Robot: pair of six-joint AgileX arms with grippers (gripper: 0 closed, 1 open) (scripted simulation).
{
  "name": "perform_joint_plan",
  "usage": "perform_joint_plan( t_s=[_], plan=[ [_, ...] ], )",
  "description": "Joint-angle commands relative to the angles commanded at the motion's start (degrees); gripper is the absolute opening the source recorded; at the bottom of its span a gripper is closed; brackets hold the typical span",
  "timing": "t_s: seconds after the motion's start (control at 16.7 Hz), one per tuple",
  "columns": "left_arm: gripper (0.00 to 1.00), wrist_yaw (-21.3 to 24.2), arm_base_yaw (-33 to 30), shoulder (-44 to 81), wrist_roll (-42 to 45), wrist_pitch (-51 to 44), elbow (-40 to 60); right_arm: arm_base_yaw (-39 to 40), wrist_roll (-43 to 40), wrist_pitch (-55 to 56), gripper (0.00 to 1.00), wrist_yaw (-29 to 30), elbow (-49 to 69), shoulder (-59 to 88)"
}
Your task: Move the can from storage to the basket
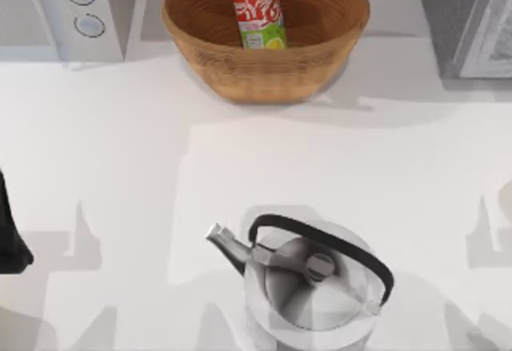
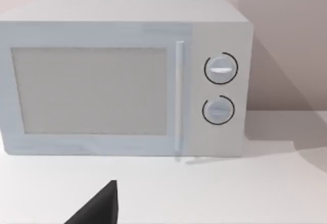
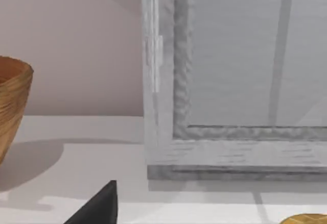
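Observation:
The can (image 1: 260, 13), red above and green below with a yellow spot, stands inside the wicker basket (image 1: 240, 71) at the back middle of the table. No gripper touches either one. My left arm (image 1: 10, 243) sits at the table's left edge, far from the basket, and a dark part of my left gripper (image 2: 99, 208) shows in the left wrist view, facing the microwave. In the right wrist view a dark part of my right gripper (image 3: 99, 208) faces a grey cabinet, with the basket's side (image 3: 13, 106) off to one edge.
A white microwave (image 1: 72, 11) with two dials stands at the back left, its door shut (image 2: 92, 91). A grey cabinet (image 1: 472, 23) stands at the back right. A steel kettle (image 1: 312, 287) with a black handle sits at the front middle.

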Motion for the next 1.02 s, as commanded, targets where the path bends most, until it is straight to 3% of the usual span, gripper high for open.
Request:
perform_joint_plan(
  t_s=[0.6,0.78,1.02],
  plan=[
    [1.00,0.00,0.00,0.00,0.00,0.00,0.00,-2.56,-0.03,0.98,1.00,-1.90,-1.14,-0.69],
    [1.00,0.00,0.00,0.00,0.00,0.00,0.00,-8.46,0.20,7.81,1.00,-7.60,1.06,6.66],
    [1.00,0.00,0.00,0.00,0.00,0.00,0.00,-20.27,0.61,21.82,1.00,-19.36,5.14,24.30]
  ],
)
